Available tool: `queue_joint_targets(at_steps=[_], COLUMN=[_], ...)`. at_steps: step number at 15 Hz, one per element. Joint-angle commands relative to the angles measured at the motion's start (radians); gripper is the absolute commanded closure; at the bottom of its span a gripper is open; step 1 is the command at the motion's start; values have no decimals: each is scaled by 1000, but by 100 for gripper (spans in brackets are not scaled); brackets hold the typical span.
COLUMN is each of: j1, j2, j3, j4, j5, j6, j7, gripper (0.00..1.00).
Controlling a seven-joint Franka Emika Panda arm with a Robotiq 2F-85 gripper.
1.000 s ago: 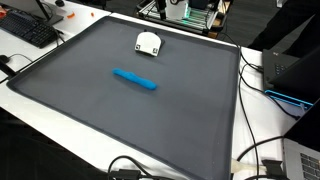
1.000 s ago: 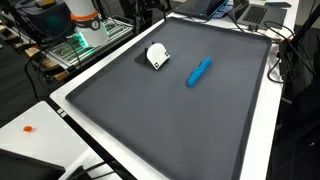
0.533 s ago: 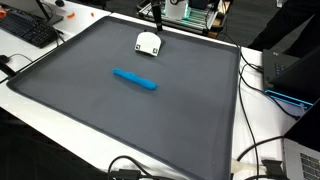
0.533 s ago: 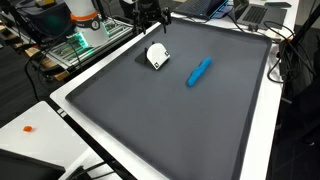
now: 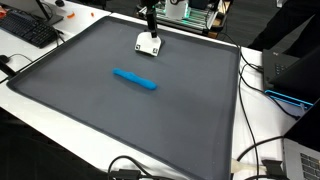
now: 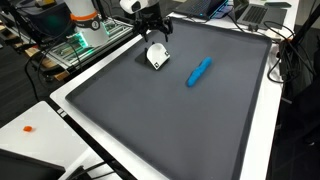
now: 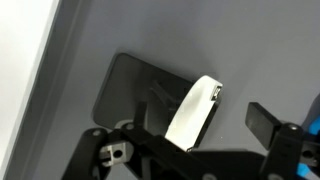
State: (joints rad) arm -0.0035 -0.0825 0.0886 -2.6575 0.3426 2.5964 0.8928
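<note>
- One dark grey mat (image 5: 120,125), matte and flat with a thin raised rim, covers most of the white surface (image 6: 265,120). It carries two loose things.
- One white object (image 6: 157,56) lies on the mat near its far edge. It is small, rounded and smooth, like moulded plastic. In the wrist view it is a curved white slab with a small dark mark at one end, and it throws a soft shadow on the mat.
- One blue stick (image 5: 135,79) lies flat near the middle of the mat, well apart from the white object. It is long and slim, with rounded ends and a plain, even colour.
- One pincer (image 6: 155,36), black and angular, hangs just above the white object. Its fingers are spread wide and grip nothing. In the wrist view the dark fingers stand off to either side of the white slab. No part touches it.
- Beyond the mat, one black keyboard (image 5: 30,30) sits at a corner, black cables (image 5: 135,170) trail along the edges, and two small orange bits lie on a lower white top.
</note>
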Motion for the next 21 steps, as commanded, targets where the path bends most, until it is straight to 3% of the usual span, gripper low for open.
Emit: queue_joint_targets(at_steps=[1, 21], j1=[11, 22], j2=[36, 121], j3=[-13, -29], j4=[7, 39], j5=[5, -15], j6=[48, 181], j7=[28, 84], gripper=[0, 0])
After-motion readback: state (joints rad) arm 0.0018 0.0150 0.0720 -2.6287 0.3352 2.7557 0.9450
